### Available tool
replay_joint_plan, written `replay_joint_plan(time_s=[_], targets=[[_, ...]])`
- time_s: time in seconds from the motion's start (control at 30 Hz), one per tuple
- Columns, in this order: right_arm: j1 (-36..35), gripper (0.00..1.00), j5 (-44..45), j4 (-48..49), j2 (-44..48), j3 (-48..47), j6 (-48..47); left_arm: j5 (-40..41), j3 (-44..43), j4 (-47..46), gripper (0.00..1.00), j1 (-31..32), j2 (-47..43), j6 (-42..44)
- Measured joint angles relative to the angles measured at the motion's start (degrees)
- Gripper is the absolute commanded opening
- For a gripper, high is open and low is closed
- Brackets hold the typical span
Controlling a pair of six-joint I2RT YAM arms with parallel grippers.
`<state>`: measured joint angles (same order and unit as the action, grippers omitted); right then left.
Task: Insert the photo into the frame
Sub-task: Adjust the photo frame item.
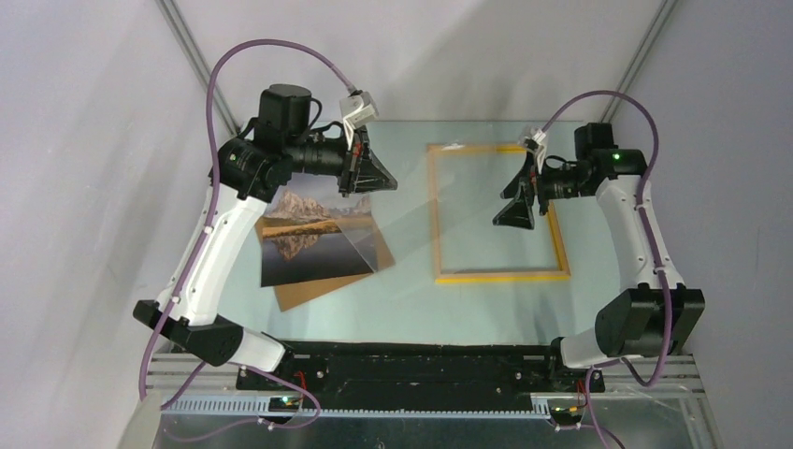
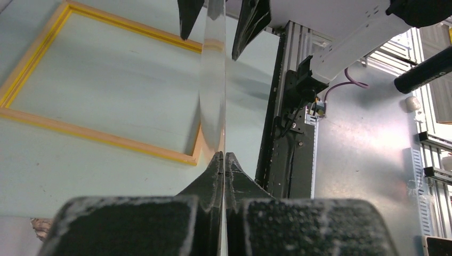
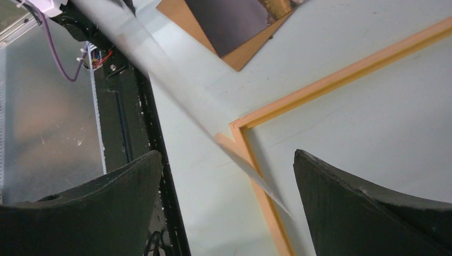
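**Clear sheet pinched by left claw; photo lies outside frame**

Top view: the lake-and-mountain paper print (image 1: 313, 241) lies flat at 9 o'clock on the pale table (image 1: 411, 304), on a brown rectangular board (image 1: 309, 293). Its peaks point toward 12. Its top is under the left arm, so the long axis is unclear. The yellow-edged wooden rectangular frame (image 1: 500, 277) lies at 3 o'clock, apart from the print. The left gripper (image 1: 369, 178) is clamped on a transparent sheet (image 2: 213, 85). The left wrist view shows the sheet edge-on, reaching between the spread fingers of the right gripper (image 1: 517, 201), which holds nothing.
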<state>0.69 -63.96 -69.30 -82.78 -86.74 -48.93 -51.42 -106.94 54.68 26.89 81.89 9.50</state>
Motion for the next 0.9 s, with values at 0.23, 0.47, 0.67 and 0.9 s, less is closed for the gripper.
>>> replay_joint_plan(time_s=[0.23,0.47,0.67,0.9], targets=[[-2.27,0.92,-0.79,3.06,-0.92,2.25,0.28,-2.23,-1.20,-0.02,0.00,0.00,0.68,0.04],[-3.98,0.58,-4.37,3.76,-1.57,2.25,0.70,-3.93,-2.51,-0.04,0.00,-0.02,2.38,0.04],[-4.37,0.30,-7.58,1.70,-2.58,2.25,-0.42,-4.37,-3.30,-0.02,0.00,-0.02,4.70,0.02],[-2.93,0.10,-9.92,-4.15,-2.84,2.23,-4.85,-4.37,-3.56,-0.09,0.00,-0.81,5.79,0.04]])
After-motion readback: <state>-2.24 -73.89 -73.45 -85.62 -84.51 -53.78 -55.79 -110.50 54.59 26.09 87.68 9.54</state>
